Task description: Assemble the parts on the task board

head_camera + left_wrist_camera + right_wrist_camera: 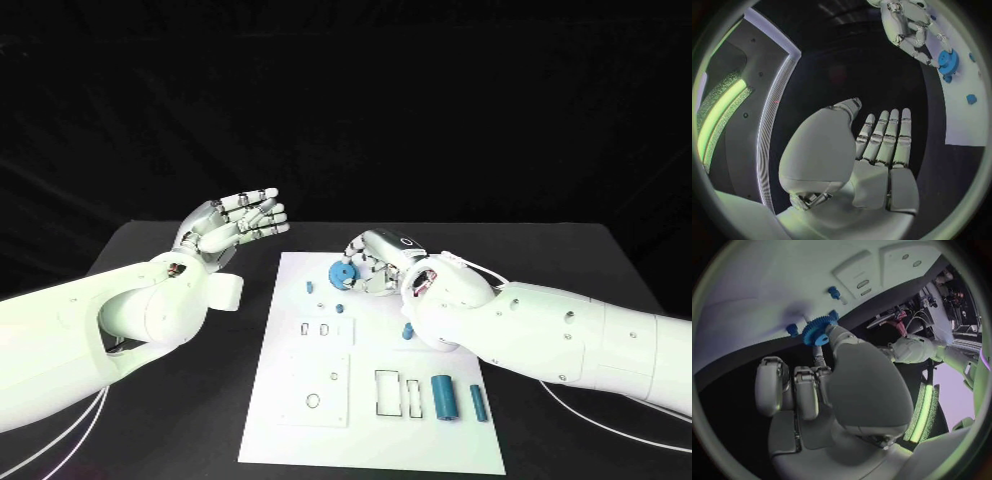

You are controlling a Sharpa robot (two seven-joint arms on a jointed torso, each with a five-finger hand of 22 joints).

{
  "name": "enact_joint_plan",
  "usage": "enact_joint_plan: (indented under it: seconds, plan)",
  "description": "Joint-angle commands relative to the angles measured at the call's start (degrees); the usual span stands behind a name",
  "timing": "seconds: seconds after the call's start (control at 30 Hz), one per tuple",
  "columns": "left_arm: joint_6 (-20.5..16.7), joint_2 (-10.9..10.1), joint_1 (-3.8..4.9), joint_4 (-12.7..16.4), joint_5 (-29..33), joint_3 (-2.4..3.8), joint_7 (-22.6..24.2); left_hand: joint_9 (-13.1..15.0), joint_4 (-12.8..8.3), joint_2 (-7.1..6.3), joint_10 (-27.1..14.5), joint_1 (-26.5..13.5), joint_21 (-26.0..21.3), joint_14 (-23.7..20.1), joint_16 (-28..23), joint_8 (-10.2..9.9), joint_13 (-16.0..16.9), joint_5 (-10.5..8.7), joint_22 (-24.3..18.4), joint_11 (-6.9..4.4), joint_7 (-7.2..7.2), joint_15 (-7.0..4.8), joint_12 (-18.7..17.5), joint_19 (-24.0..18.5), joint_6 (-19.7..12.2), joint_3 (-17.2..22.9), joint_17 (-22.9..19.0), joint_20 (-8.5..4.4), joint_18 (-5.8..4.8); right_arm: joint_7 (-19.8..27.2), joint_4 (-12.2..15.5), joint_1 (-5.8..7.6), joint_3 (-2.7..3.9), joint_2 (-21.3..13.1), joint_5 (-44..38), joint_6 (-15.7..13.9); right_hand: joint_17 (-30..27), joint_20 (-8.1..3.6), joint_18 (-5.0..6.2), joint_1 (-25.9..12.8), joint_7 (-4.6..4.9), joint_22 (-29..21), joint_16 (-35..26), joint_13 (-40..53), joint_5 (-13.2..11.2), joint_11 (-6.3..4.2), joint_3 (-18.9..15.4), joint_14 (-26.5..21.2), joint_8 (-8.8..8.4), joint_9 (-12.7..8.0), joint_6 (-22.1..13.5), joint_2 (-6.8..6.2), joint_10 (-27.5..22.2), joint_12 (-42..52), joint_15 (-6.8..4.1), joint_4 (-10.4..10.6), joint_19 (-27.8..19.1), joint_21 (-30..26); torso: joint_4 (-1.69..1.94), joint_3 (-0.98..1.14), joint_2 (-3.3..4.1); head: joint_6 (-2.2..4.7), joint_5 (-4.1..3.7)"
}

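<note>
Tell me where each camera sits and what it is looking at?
Head view: on the robot's head, looking down at the task board; both white arms show, left hand raised, right hand at the blue gear.
Left wrist view: behind the left hand, facing the board's edge.
Right wrist view: behind the right hand, facing the board.
All three views share the blue gear.

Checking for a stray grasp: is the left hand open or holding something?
Open. The left hand is raised beside the white board, palm bare, fingers straight, nothing between them.
</note>
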Motion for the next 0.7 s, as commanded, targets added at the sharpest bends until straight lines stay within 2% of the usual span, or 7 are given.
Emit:
enact_joint_plan:
  seconds: [0.03,0.17,0.4,0.5,0.7]
  plan:
    - [0.99,0.13,0.12,0.1,0.15,0.04,0.25,0.09,0.04,-0.05,0.23,-0.46,0.33,0.43,0.38,0.31,0.04,-0.23,0.0,0.05,5.78,-0.03,0.23,0.38,0.26,0.28,0.05,-0.16,0.92,-2.54,-1.15,-0.11,-0.05,0.9,-0.66,1.75,14.13,0.04,-0.51,-0.12,-0.86,2.06,0.19,10.16,0.12,-0.4,0.44,5.86,0.3,0.8,1.23,0.37,2.72,0.26,-0.44,0.0,0.19,-0.04,0.0,-0.05,-0.04,0.18,0.18]
    - [0.98,0.12,0.12,0.12,0.15,0.04,0.24,0.09,0.04,-0.05,0.23,-0.46,0.33,0.43,0.38,0.31,0.04,-0.23,0.0,0.05,5.78,-0.03,0.23,0.38,0.26,0.28,0.05,-0.16,0.92,-2.76,-2.43,-0.3,-0.21,2.04,-1.55,1.85,14.15,0.04,-0.5,-0.15,-0.86,2.03,0.19,10.18,0.12,-0.4,0.5,5.86,0.29,0.8,1.2,0.3,2.73,0.27,-0.43,-0.03,0.17,-0.07,-0.04,0.11,0.01,0.35,0.34]
    - [1.04,0.11,0.13,0.12,0.14,0.04,0.18,0.09,0.04,-0.05,0.23,-0.46,0.33,0.43,0.38,0.31,0.04,-0.23,0.0,0.05,5.78,-0.03,0.23,0.38,0.26,0.28,0.05,-0.16,0.92,-3.26,-4.52,-0.42,-0.39,3.43,-4.4,1.31,14.1,0.04,-0.49,-0.2,-0.84,1.99,0.18,10.11,0.15,-0.39,0.72,5.85,0.26,0.82,1.15,0.21,2.67,0.21,-0.43,-0.09,0.14,-0.12,0.07,0.0,0.0,0.17,0.44]
    - [1.07,0.18,0.13,0.04,0.12,0.04,0.17,0.11,0.05,-0.08,0.28,-0.55,0.33,0.45,0.39,0.35,0.05,-0.25,-0.02,0.03,5.77,-0.04,0.22,0.4,0.4,0.37,0.07,-0.16,0.93,-3.24,-5.52,-0.44,-0.41,3.93,-5.08,1.38,14.05,0.04,-0.49,-0.33,-0.83,2.01,0.16,10.09,0.13,-0.38,0.82,5.84,0.26,0.83,1.15,0.05,2.65,0.18,-0.42,-0.1,0.14,-0.12,-0.09,0.05,0.02,0.05,0.76]
    - [1.18,0.61,0.13,-0.35,0.1,0.03,0.12,0.1,0.05,-0.09,0.29,-0.56,0.34,0.45,0.39,0.34,0.04,-0.25,-0.02,0.03,5.76,-0.04,0.22,0.41,0.37,0.4,0.08,-0.16,0.93,-3.31,-6.67,-0.54,-0.43,4.85,-5.8,1.73,14.06,0.04,-0.48,-0.46,-0.82,1.97,0.16,10.03,0.09,-0.37,0.9,5.84,0.26,0.86,1.16,-0.13,2.6,0.13,-0.41,-0.11,0.1,-0.18,-0.13,0.15,0.12,-0.25,0.63]
